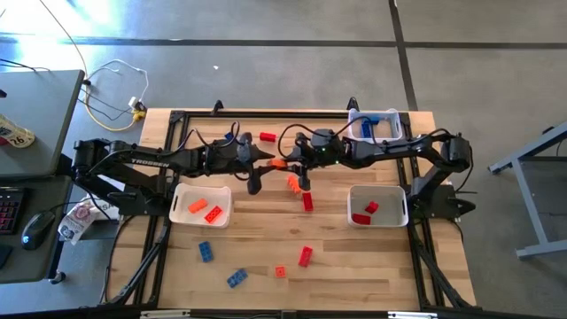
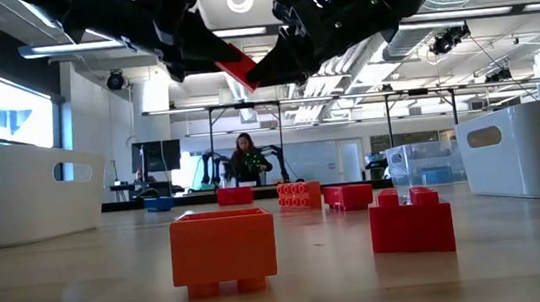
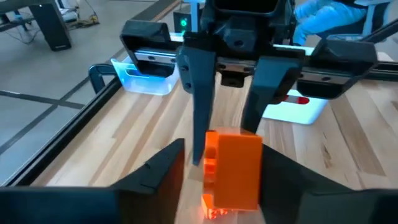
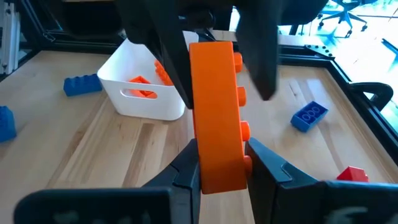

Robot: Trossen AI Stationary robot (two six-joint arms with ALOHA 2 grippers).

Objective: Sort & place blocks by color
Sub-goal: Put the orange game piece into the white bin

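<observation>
A long orange block point(image 1: 279, 163) hangs in the air over the table's middle, between my two grippers, which face each other. My right gripper point(image 4: 222, 163) comes from the table's right and is shut on it. My left gripper point(image 3: 224, 155) comes from the left and is open. Its fingers stand on either side of the block's point(image 3: 235, 165) other end, and wood shows through a gap on the studded side. Loose red, orange and blue blocks lie flat on the table, among them an orange one point(image 1: 293, 183) and a red one point(image 1: 307, 202). My right gripper pinches the orange block between its two fingers at the end nearest its wrist point(image 4: 217, 171). One finger point(image 4: 264, 171) is on the studded side and the other on the opposite face. The fingers lie level, from the table's right, along the block. The block is lifted clear and points toward my left gripper.
A white tray point(image 1: 202, 185) with orange blocks sits near left. A white tray point(image 1: 378, 187) with red blocks sits near right. A clear bin point(image 1: 354, 128) with a blue block sits far right. Blue blocks point(image 1: 205, 252) point(image 1: 236, 278) and a red one point(image 1: 305, 256) lie near the front edge.
</observation>
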